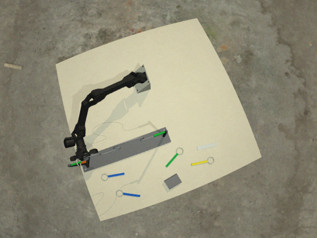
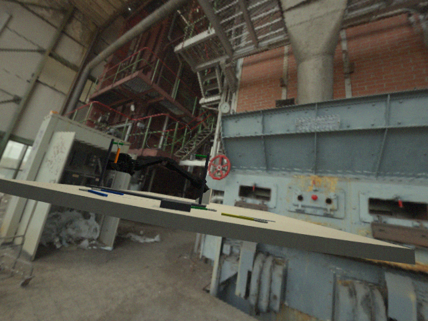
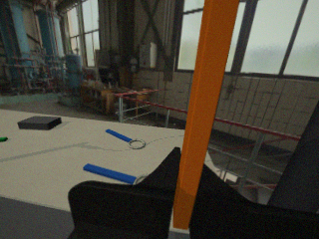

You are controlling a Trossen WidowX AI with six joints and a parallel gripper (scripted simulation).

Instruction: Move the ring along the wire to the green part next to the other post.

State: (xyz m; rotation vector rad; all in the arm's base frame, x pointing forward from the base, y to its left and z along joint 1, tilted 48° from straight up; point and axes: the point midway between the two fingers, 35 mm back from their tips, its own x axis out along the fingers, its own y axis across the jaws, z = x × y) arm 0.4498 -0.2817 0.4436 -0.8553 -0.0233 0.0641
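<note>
The orange handle (image 1: pixel 83 162) (image 2: pixel 117 156) (image 3: pixel 204 95) hangs below its ring, which is around the green part (image 1: pixel 73 164) (image 2: pixel 114 142) of the wire next to the left post (image 2: pixel 105 166). My gripper (image 1: pixel 85 161) (image 2: pixel 116 160) (image 3: pixel 180 152) is shut on the handle near its lower end. The thin grey wire (image 1: pixel 148 138) winds above the base plate (image 1: pixel 128 153) to the other green part (image 1: pixel 159 134) (image 2: pixel 199 156), next to the right post (image 1: pixel 165 133) (image 2: pixel 204 179). In the wrist view the ring is out of the picture above.
Two blue-handled rings (image 1: pixel 116 175) (image 1: pixel 131 195), a green-handled ring (image 1: pixel 171 160), a yellow-handled ring (image 1: pixel 199 162), a dark grey block (image 1: pixel 173 181) (image 2: pixel 175 205) (image 3: pixel 40 122) and a pale strip (image 1: pixel 206 146) lie on the table. In the wrist view a dark post (image 3: pixel 299 164) stands close on the right.
</note>
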